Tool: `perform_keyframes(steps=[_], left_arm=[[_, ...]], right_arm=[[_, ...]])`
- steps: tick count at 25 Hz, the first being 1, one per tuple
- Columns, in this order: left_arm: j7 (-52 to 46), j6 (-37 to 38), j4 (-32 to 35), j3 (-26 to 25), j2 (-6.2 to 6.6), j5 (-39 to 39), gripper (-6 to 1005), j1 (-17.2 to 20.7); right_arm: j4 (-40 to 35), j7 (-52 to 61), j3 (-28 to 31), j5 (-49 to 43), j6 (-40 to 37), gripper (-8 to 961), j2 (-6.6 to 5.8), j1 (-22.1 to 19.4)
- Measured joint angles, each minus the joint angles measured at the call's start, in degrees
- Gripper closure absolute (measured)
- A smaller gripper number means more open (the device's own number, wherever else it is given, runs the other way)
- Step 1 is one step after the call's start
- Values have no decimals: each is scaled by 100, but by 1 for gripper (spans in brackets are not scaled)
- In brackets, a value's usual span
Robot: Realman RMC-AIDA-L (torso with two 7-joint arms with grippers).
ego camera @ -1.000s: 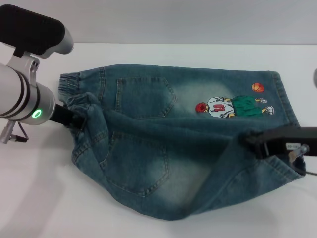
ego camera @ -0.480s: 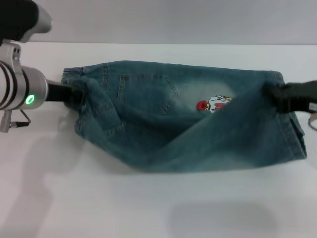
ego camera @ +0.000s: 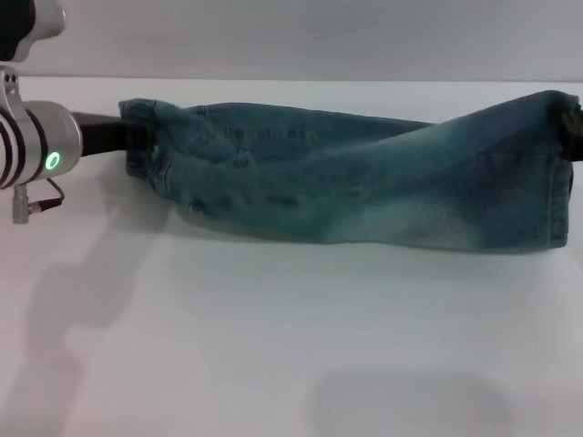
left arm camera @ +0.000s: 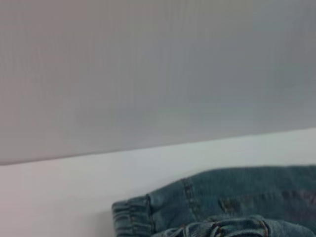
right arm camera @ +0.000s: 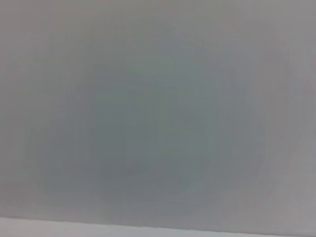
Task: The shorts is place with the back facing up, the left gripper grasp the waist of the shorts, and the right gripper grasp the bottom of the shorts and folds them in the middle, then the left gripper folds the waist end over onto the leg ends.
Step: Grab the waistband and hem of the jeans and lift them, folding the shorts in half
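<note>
You have the shorts (ego camera: 364,196) folded lengthwise into one long band of denim lying along the far edge of the table (ego camera: 273,364), running almost the whole way from its left side to its right side. The upper layer drapes over the lower one, with a pale washed patch showing near the front fold toward the right end. The pockets and the printed figure are covered by the fold.

Your left gripper (ego camera: 127,141) is at the far left corner of the table, its black claw buried in the puckered waist end, so its jaws are closed on the waistband. The silver arm with its green light sits just outside the cloth. In the left wrist view the gathered waistband (left arm camera: 131,217) lies on the white surface, with more denim bunched beside it.

Your right gripper (ego camera: 574,132) is at the far right edge, only a sliver of black visible against the leg ends (ego camera: 557,182). It meets the hem there, and its jaws are shut on the thin denim. The right wrist view shows plain grey with a white strip along the bottom.
</note>
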Motion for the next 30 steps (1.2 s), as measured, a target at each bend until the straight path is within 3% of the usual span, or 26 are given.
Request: perform_keyframes(steps=[10, 19, 30], left_arm=[[-5, 1007, 324, 21, 5, -441, 839, 145], [-7, 1547, 661, 16, 3, -639, 834, -25], [48, 1962, 1234, 48, 4, -826, 820, -361]], right_arm=[[812, -1828, 38, 2128, -107, 946, -4, -45], [1112, -2509, 383, 2856, -129, 939, -4, 41], [1320, -2609, 789, 3030, -76, 931, -15, 309]])
